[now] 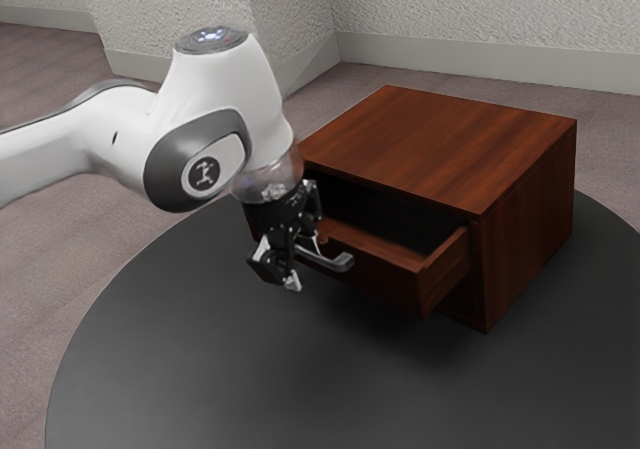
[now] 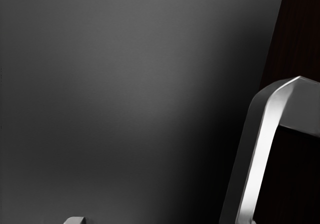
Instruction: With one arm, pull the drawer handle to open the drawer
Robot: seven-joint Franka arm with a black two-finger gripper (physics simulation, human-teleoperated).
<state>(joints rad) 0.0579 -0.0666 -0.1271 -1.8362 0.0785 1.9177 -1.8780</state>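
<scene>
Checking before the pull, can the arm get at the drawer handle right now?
Probably yes: the gripper sits right at the handle on the partly open drawer's front, with nothing on the dark table between them. Whether it grips the handle, I can't tell.

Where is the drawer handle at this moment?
In the exterior view, the drawer handle sits near the centre, on the front of the partly open drawer, right beside the gripper.
</scene>
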